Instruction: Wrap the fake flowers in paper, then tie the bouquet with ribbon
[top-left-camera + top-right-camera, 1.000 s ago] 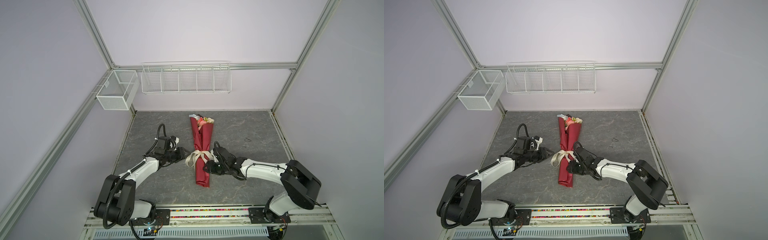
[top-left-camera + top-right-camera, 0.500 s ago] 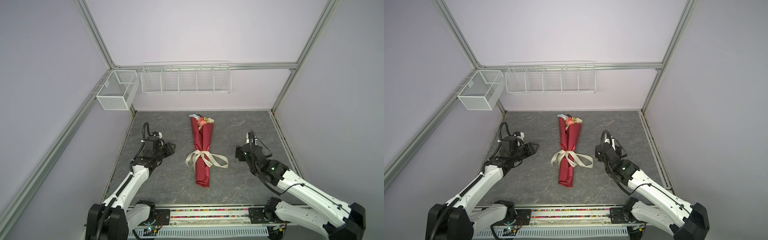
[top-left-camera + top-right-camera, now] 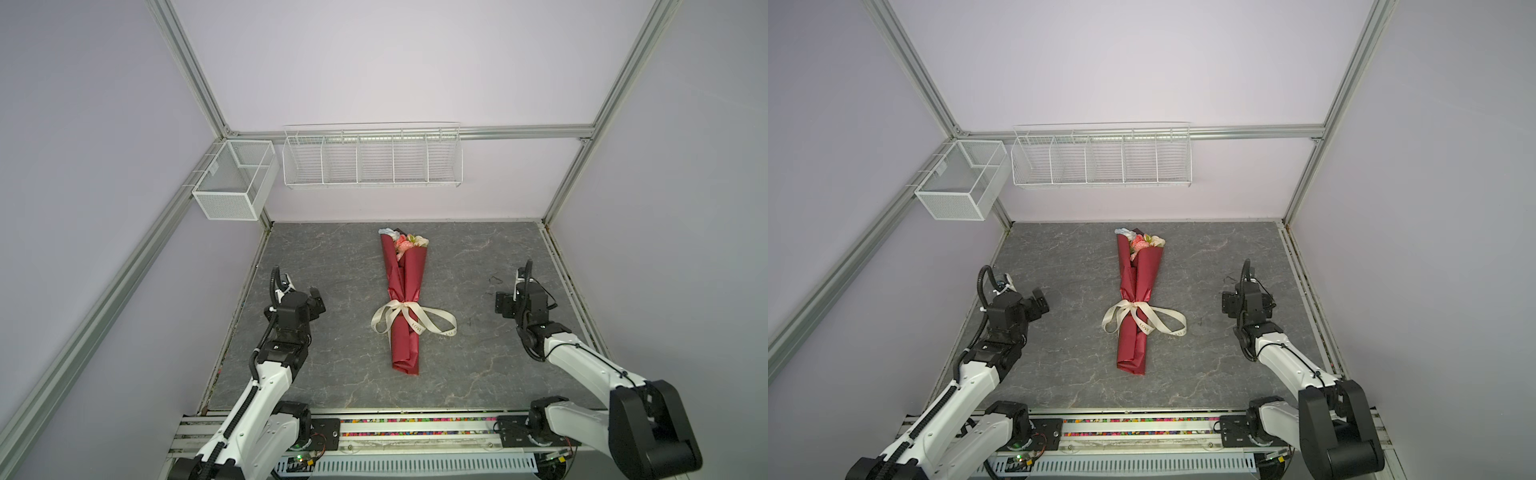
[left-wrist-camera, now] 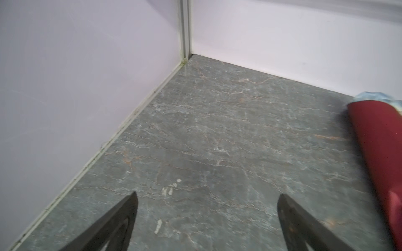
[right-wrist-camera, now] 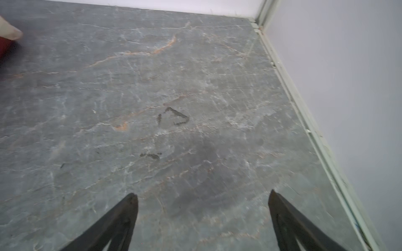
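Both the left gripper (image 4: 207, 196) and the right gripper (image 5: 203, 193) hang wide open and empty, well apart from the bouquet of fake flowers (image 3: 405, 291) lying between them (cream ribbon (image 3: 434, 320) bowed round it), presumably because the tying is done.

Grey, veined stone-pattern tabletop (image 3: 332, 270) bounded by pale lavender walls (image 3: 395, 62) and aluminium frame posts (image 3: 187, 70). On the back wall hangs a white wire basket (image 3: 372, 183) divided into five compartments; beside it, on the left wall, a white mesh box (image 3: 226, 203). A cream printed ribbon (image 3: 415, 318), tied in a bow, spreads its loops near the tabletop's middle. A dark triangular scuff (image 5: 174, 116) marks the surface towards the right edge. A metal rail (image 3: 415, 432) runs along the front.
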You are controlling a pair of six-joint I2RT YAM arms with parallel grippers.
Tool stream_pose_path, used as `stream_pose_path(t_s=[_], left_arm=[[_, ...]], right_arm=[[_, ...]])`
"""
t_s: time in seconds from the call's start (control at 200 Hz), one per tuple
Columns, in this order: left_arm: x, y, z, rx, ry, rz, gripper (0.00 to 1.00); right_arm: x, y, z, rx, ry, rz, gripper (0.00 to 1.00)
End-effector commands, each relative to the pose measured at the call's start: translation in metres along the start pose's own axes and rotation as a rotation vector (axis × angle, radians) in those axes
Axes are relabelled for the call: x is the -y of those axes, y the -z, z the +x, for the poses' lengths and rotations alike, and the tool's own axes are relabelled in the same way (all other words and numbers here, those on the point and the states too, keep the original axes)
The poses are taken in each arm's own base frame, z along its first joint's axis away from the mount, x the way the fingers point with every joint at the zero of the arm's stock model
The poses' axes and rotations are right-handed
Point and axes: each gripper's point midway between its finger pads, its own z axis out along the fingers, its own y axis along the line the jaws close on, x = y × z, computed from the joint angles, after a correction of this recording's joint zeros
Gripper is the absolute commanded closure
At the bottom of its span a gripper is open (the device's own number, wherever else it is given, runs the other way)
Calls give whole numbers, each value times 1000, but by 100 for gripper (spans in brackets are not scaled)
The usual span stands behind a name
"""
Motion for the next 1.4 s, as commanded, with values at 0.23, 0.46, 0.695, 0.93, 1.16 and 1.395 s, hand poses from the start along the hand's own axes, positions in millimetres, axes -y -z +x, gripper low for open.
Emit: stream_pose_path(t_s=[0.23, 0.46, 0.695, 0.93, 1.16, 1.395], left_arm=[[33, -47, 13, 67, -114, 94, 1], [55, -67, 2, 138, -201, 172, 1], [44, -92, 17, 164, -115, 250, 1], [33, -98, 17, 135, -90, 193, 2], [36, -98, 17, 128, -96, 206, 1], [36, -98, 16, 132, -97, 203, 2]], right_arm=[[-34, -17, -25, 289, 153, -242, 3], [-5, -39, -16, 314, 0, -190, 2], [14, -45, -14, 233, -46, -84, 11], [13, -45, -12, 223, -44, -83, 11], [13, -45, -13, 225, -45, -83, 12], [13, -46, -13, 223, -45, -82, 12]])
